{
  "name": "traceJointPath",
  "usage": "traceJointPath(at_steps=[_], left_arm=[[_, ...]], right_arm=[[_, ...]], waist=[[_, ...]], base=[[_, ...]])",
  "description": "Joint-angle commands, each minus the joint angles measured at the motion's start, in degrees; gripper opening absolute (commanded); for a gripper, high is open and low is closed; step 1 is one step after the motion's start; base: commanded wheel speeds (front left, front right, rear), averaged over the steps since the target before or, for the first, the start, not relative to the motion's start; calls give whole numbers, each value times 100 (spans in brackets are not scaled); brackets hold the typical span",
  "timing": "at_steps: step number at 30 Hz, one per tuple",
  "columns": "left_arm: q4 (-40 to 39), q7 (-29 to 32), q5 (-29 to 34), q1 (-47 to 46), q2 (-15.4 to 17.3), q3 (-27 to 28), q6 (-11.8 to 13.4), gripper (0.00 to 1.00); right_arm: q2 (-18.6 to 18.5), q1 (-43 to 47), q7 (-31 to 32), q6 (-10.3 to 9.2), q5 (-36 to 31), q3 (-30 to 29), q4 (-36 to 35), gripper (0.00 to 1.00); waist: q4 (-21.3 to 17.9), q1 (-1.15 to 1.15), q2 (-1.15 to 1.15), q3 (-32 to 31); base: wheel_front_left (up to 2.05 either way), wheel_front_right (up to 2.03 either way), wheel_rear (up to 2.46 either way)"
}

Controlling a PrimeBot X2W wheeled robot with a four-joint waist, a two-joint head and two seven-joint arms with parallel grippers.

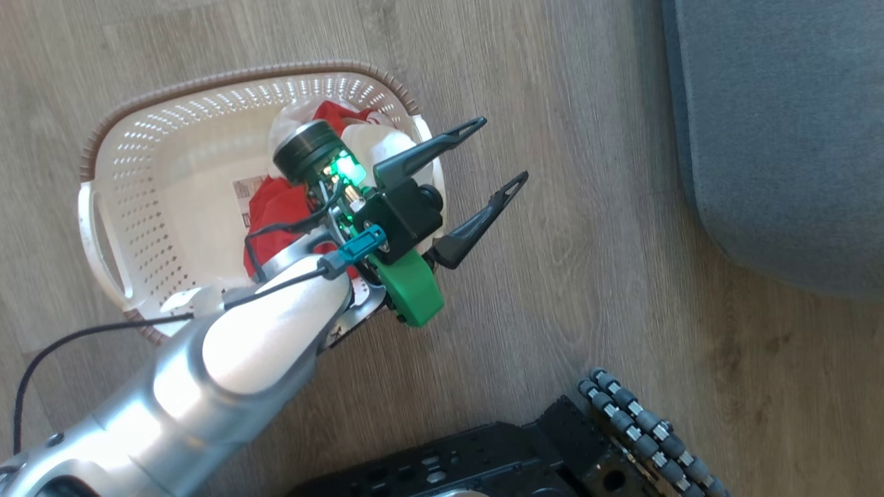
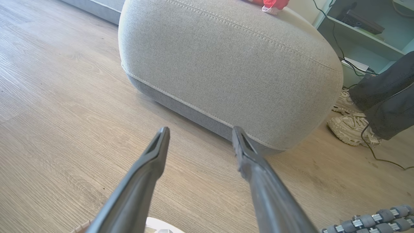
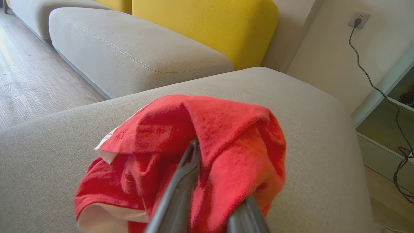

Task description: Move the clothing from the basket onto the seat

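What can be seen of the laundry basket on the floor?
The basket is a rectangular tub of cream-white plastic with perforated walls, a brown woven-look rim and a handle slot at its end. It stands upright on the wooden floor. Red and white clothing lies inside, beside a label on its bottom. The left arm hides its near corner.

On the floor (image 1: 587, 276), the basket (image 1: 138, 138) sits left of the seat (image 1: 780, 138), well apart, a garment (image 1: 276, 214) lying inside it. The left gripper (image 1: 501, 150) hangs over the basket's seat-side rim, pointing toward the seat. A second garment (image 3: 226, 136) rests on the seat, caught between the right gripper (image 3: 220, 176) fingers. A person's shoe (image 2: 352, 126) stands beside the seat.
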Motion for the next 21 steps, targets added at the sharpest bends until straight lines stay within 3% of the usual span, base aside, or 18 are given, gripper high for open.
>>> traceJointPath(at_steps=[1,11,21], left_arm=[[-134,-24,14,96,-19,147,7,100],[-61,-24,-10,233,-222,356,6,100],[3,-24,-34,755,-423,967,5,100]], right_arm=[[-121,169,-27,40,-20,86,-219,100],[45,1234,-27,40,296,830,-380,100],[190,2435,-27,40,1145,2007,-1214,100]], waist=[[7,0,0,-76],[140,0,0,-658],[387,0,0,-1526]], base=[[0,0,0],[0,0,0],[0,0,0]])
